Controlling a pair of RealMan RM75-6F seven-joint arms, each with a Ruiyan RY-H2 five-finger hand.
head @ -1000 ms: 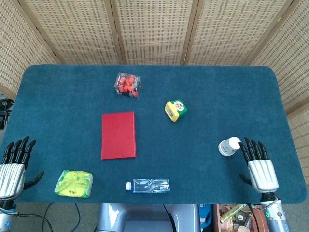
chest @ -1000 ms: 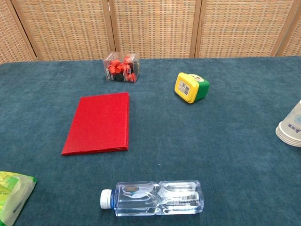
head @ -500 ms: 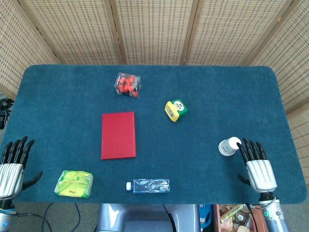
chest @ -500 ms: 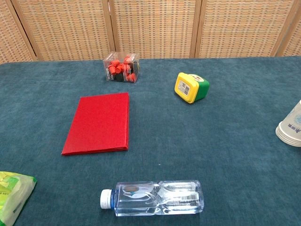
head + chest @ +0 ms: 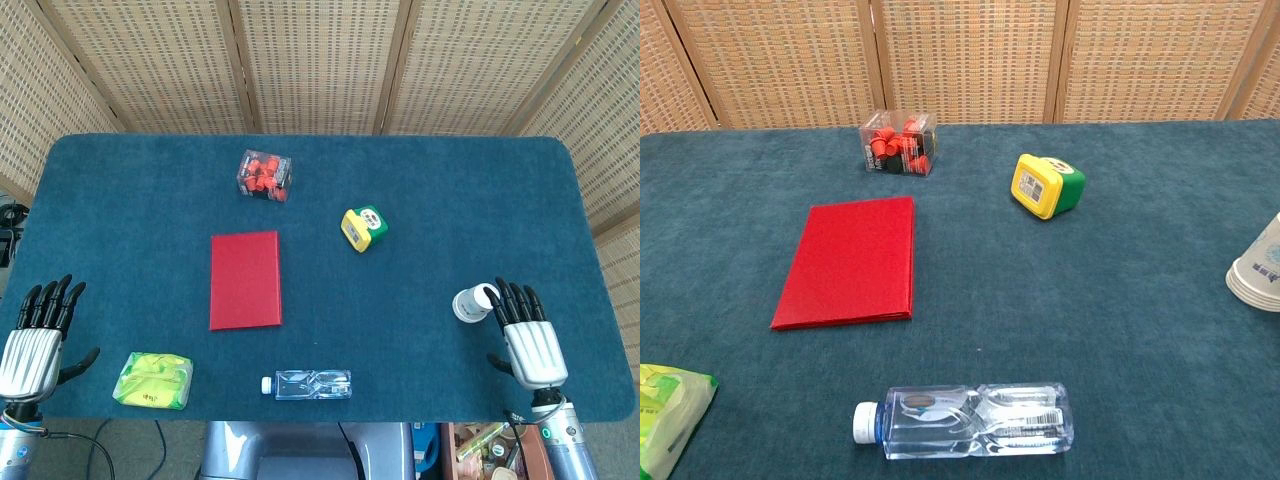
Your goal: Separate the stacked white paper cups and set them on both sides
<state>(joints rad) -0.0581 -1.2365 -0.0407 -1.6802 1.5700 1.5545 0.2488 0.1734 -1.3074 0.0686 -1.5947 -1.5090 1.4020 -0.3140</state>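
The stacked white paper cups (image 5: 472, 302) stand upside down at the right of the blue table; the chest view shows their rims (image 5: 1258, 273) at its right edge. My right hand (image 5: 529, 338) hovers just right of the stack, back up, fingers spread and reaching beside the cups, holding nothing. My left hand (image 5: 36, 338) is at the table's front left corner, fingers spread, empty. Neither hand shows in the chest view.
A red book (image 5: 245, 279) lies left of centre. A clear box of red pieces (image 5: 265, 176) stands at the back. A yellow-green gadget (image 5: 363, 228) sits mid-table. A water bottle (image 5: 312, 384) lies near the front edge and a yellow-green packet (image 5: 153, 380) at front left.
My right hand has slid slightly left and forward, closer to the cups. My left hand has moved a little right and up in the head view.
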